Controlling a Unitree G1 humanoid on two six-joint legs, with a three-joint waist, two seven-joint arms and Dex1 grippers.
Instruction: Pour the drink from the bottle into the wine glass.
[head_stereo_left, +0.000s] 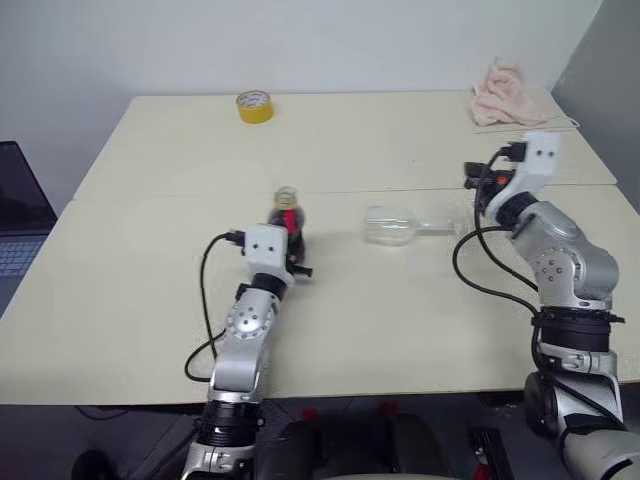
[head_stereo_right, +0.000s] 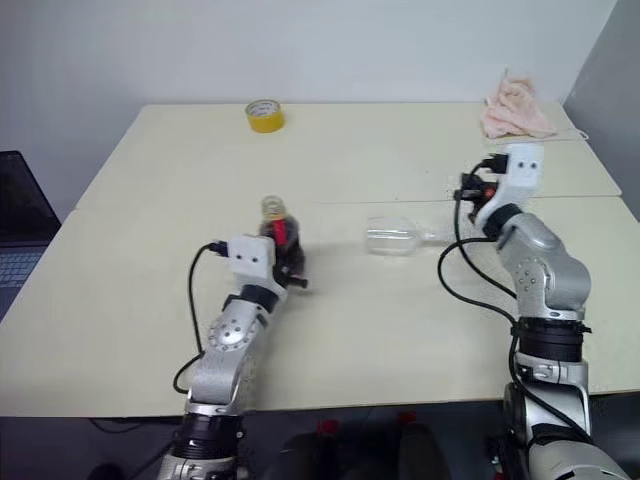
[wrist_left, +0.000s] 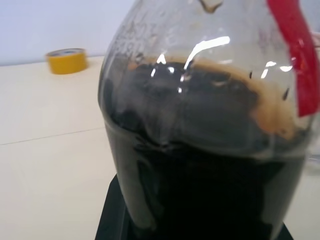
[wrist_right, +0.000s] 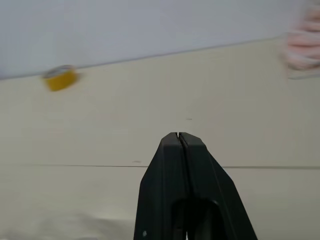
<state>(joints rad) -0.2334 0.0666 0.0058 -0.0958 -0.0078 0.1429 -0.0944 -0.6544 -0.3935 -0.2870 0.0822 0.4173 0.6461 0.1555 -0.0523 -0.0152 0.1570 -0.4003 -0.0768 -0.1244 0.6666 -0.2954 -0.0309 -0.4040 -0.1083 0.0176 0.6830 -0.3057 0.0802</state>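
The wine glass (head_stereo_left: 400, 226) lies on its side on the cream table (head_stereo_left: 400, 330), its long axis running across the tabletop: the rounded bowl points toward the bottle (head_stereo_left: 288, 228), and the stem and round foot point toward my right pincer (head_stereo_left: 474, 186). It is clear, thin and smooth, and I can see nothing inside it.

The bottle stands upright just beside the glass's bowl end, a gap of bare table between them, its long axis vertical and its neck up. It is squat, rounded clear plastic with a red label at the neck. The drink (wrist_left: 210, 165) inside is nearly black with a tan foamy rim where it meets the wall, filling the lower body and leaving the shoulder clear.

My left pincer (head_stereo_left: 297, 268) is clamped on the bottle's lower body, black fingers hard against the plastic on both sides.

My right pincer sits just past the foot end of the glass, above the table and touching nothing. Its two black, wedge-shaped fingers (wrist_right: 172, 165) are pressed flat together, a hairline seam between them, with nothing in them.

Beyond the glass, far back on the table, a yellow tape roll (head_stereo_left: 254, 105) lies flat behind the bottle, and a crumpled pink cloth (head_stereo_left: 506, 94) sits at the far corner behind my right pincer.
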